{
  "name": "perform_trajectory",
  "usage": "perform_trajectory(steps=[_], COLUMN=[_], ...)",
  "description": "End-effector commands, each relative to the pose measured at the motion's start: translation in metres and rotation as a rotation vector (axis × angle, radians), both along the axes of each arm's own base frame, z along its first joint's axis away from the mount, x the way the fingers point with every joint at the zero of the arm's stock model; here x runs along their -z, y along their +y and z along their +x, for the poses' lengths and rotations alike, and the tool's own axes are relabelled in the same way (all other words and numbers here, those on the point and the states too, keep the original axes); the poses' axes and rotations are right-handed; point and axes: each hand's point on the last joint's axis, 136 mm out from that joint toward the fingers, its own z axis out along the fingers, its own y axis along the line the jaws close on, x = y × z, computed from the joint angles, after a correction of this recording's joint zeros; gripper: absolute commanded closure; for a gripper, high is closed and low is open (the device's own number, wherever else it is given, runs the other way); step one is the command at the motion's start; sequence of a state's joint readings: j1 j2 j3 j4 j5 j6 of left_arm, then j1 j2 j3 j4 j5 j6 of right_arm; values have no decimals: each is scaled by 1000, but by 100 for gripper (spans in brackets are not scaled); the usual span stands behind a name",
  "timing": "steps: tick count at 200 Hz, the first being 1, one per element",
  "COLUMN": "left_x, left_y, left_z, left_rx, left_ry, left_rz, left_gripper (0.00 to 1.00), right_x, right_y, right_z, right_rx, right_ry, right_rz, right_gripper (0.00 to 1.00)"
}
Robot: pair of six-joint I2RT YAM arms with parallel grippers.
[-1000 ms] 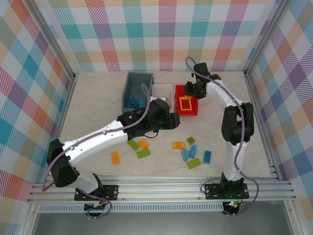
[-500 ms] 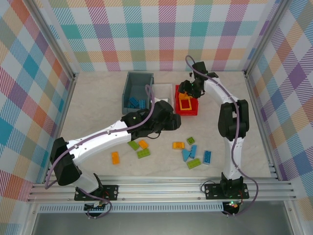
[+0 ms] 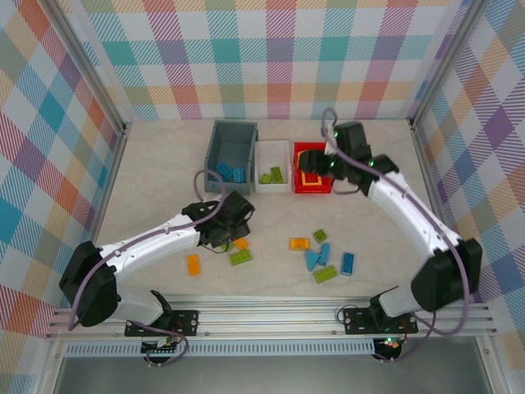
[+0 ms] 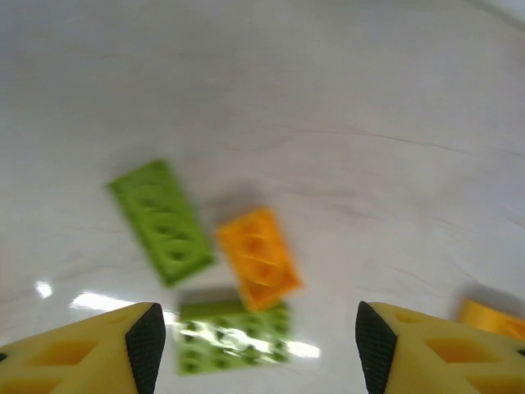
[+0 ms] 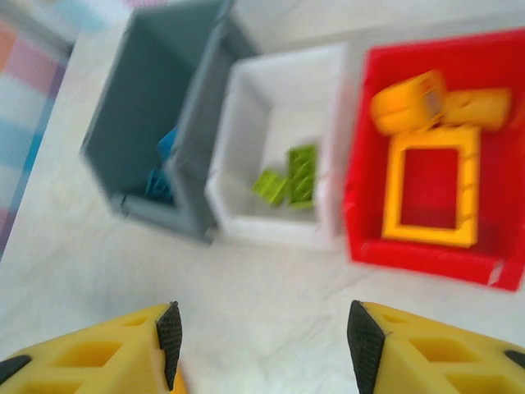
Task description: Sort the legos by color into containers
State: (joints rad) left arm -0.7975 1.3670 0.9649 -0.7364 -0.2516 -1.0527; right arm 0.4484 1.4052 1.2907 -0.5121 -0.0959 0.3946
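- Legos sit partly sorted and partly loose on the pale surface (image 3: 156, 176); at its far side I see three bins in a row, the grey-blue bin (image 3: 215, 156) leftmost, the white bin (image 3: 273, 145) against it, the red bin (image 3: 299, 168) just beside that.
- The right wrist view lets me read the contents: blue bricks (image 5: 164, 160) in the grey-blue bin; two lime bricks (image 5: 302, 174) in the white bin; the orange frame (image 5: 392, 193) lying flat in the red bin, with two orange bricks (image 5: 408, 100) at its far edge.
- The right hand (image 5: 262, 341) hangs over bare surface on the near side of the bins; its yellow fingers (image 5: 98, 357) stand well apart.
- The left hand (image 4: 256, 349) is low over a small cluster; its fingers (image 4: 82, 349) are spread apart as well.
- Ahead of them a long lime brick (image 4: 162, 220) lies next to an orange brick (image 4: 258, 257); a second lime brick (image 4: 234, 336) lies between the two fingers in that view; the picture is blurred, so I cannot tell whether either finger touches it.
- From above, more loose pieces lie to the right of that cluster: an orange piece (image 3: 299, 243), a lime piece (image 3: 319, 235), a blue pair (image 3: 312, 259), another lime piece (image 3: 325, 274) and a single blue piece (image 3: 348, 263); a lone orange piece (image 3: 194, 263) lies to the cluster's left.
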Motion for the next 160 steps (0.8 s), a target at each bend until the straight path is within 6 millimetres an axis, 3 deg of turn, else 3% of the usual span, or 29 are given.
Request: perform_trajectory(steps=[1,43,66,117,160], left_x=[16,43,58,73,90], left_y=[22,41,38,33,31], left_z=[-7,5,11,23,16], left_rx=[-169,-286,-315,-343,-364], left_ry=[69,149,176,180,215], left_rz=[-68,-28,-50,-44,-60], left_gripper=[34,31,30,32,45], right_x=[20,46,47,51,51], right_y=[29,75,87,95,100], right_z=[-50,-147,-180,-199,-197], right_rx=[-123,-384,-476,-511,-498], right_ry=[-46,-105,-132,-122,-125], right_rz=[-51,-37,-22,-41,-43], right_gripper=[40,33,28,28,28])
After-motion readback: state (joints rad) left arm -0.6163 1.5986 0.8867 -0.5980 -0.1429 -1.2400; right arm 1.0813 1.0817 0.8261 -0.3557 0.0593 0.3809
